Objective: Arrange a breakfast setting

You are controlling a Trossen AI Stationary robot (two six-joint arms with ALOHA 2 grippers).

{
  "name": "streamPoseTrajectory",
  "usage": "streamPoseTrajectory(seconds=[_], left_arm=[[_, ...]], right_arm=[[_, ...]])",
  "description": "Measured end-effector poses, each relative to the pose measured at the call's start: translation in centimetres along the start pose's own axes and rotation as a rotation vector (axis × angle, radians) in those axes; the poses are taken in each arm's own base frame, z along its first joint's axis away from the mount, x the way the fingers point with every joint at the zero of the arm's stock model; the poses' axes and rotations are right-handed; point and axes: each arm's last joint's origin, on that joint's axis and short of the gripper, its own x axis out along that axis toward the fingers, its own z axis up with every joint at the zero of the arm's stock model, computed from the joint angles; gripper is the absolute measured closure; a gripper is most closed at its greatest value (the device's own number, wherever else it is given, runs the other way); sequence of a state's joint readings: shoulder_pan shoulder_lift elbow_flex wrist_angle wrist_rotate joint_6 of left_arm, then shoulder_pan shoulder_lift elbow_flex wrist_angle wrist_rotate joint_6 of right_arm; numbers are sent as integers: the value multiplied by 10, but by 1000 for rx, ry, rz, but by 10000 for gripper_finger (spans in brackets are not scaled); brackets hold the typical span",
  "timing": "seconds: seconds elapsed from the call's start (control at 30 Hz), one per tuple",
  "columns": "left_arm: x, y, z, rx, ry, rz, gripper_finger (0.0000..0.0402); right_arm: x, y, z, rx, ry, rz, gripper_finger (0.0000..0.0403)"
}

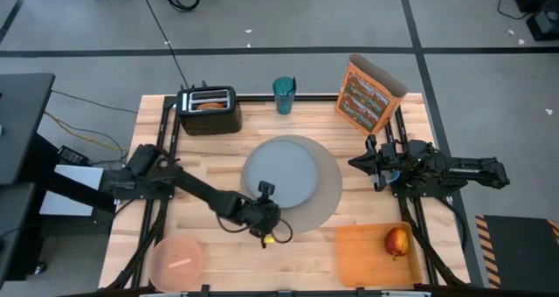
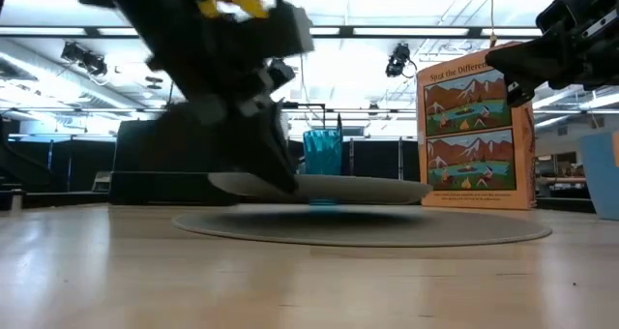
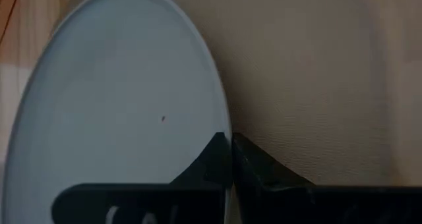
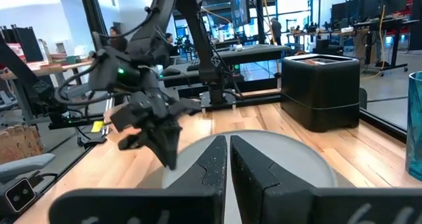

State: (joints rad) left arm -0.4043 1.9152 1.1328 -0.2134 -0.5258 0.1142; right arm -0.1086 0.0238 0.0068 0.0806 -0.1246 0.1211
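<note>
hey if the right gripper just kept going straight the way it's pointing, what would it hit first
Probably the grey-blue plate on the tan mat. The shut right gripper hovers above table height, so it might pass over and meet the left gripper pinching the plate's near rim.

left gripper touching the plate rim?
Touching. In the left wrist view the left gripper is shut on the plate at its rim; the low view shows that edge raised off the mat.
</note>
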Motion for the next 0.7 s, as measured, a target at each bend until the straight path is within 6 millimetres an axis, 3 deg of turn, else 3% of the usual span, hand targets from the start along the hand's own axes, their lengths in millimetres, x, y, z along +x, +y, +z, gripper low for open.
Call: streamPoseTrajectory(seconds=[0.4, 0.7], left_arm=[[19, 17, 8, -99, -96, -4, 386], [36, 11, 2, -92, -90, -36, 381]], right_arm=[[0, 0, 0, 0, 0, 0, 376], [0, 0, 1, -1, -5, 1, 376]])
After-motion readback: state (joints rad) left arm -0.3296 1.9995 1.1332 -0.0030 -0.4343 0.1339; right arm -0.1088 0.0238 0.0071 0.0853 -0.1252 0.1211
